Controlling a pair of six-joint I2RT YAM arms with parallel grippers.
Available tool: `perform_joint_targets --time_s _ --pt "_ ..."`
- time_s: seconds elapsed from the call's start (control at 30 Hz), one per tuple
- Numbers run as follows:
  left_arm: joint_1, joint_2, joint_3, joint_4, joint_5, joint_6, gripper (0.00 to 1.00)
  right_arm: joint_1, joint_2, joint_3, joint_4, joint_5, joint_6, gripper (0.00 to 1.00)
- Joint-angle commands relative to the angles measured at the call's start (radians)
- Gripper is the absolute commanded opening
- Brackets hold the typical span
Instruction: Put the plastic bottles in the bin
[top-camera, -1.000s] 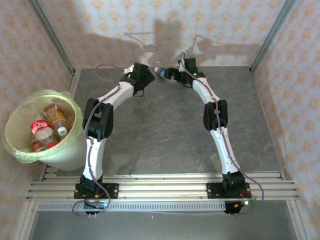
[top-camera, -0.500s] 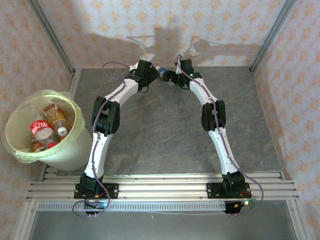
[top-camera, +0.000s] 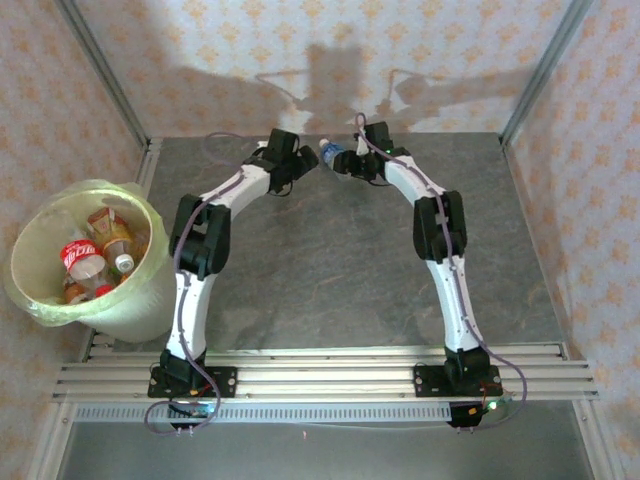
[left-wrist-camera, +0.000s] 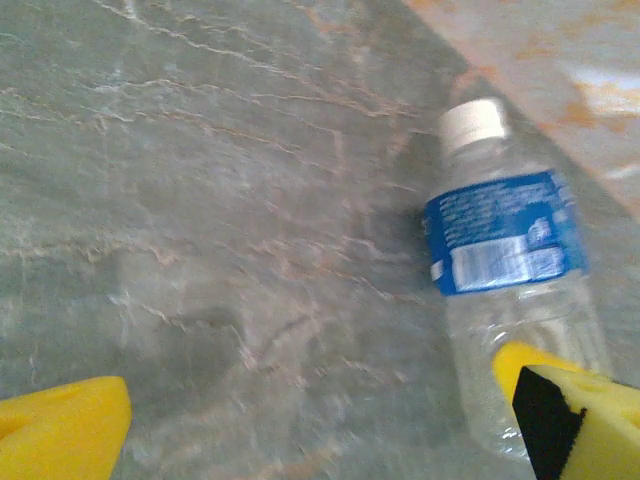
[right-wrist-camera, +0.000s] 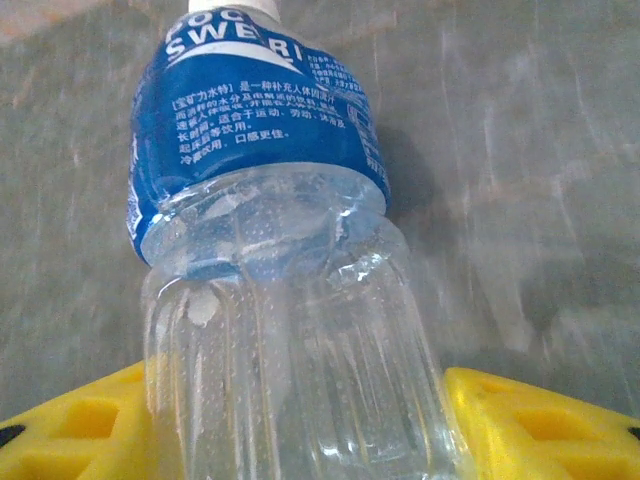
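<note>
Looking steeply down from above and behind the arm bases in the top external view, taking in from far off the whole grey table (top-camera: 320, 270), the bin (top-camera: 135, 305) beside its left edge and the patterned back wall (top-camera: 200, 60). Riding low over the table on the left wrist and facing toward that wall, with yellow fingertips (left-wrist-camera: 60, 425) showing in the bottom corners; sitting nearer yet on the right wrist, almost against the blue-labelled bottle (right-wrist-camera: 260, 130) between yellow fingers (right-wrist-camera: 540, 430). Sharing that bottle and the table's far strip across all three views.
</note>
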Motion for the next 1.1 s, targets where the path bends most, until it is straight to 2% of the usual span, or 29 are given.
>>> perform_joint_targets --time_s 0.0,0.17,0.33,0.47,0.63,0.77,0.83,1.07 --pt "0.011 -0.186 -0.112 0.199 0.124 0.007 1.00 0.002 -0.264 -0.250 0.158 -0.009 -0.055 0.43" --pt "-0.003 -0.385 -0.360 0.398 0.245 -0.041 1.00 0.002 -0.562 -0.630 0.252 -0.018 -0.073 0.42" --pt "-0.072 -0.554 -0.503 0.401 0.251 0.025 1.00 0.002 -0.832 -0.923 0.290 -0.032 -0.052 0.42" --pt "-0.133 -0.648 -0.569 0.377 0.259 0.059 1.00 0.002 -1.033 -1.080 0.302 -0.047 -0.032 0.42" --pt "-0.202 -0.741 -0.656 0.459 0.311 0.035 1.00 0.002 -1.267 -1.235 0.341 -0.107 0.028 0.42" --pt "-0.252 -0.779 -0.710 0.526 0.364 -0.021 1.00 0.006 -1.395 -1.333 0.472 -0.193 0.155 0.42" --pt "-0.265 -0.788 -0.749 0.619 0.398 -0.078 1.00 0.013 -1.436 -1.364 0.533 -0.201 0.196 0.42" --pt "-0.282 -0.778 -0.782 0.755 0.422 -0.123 1.00 0.072 -1.411 -1.347 0.626 -0.260 0.233 0.42"
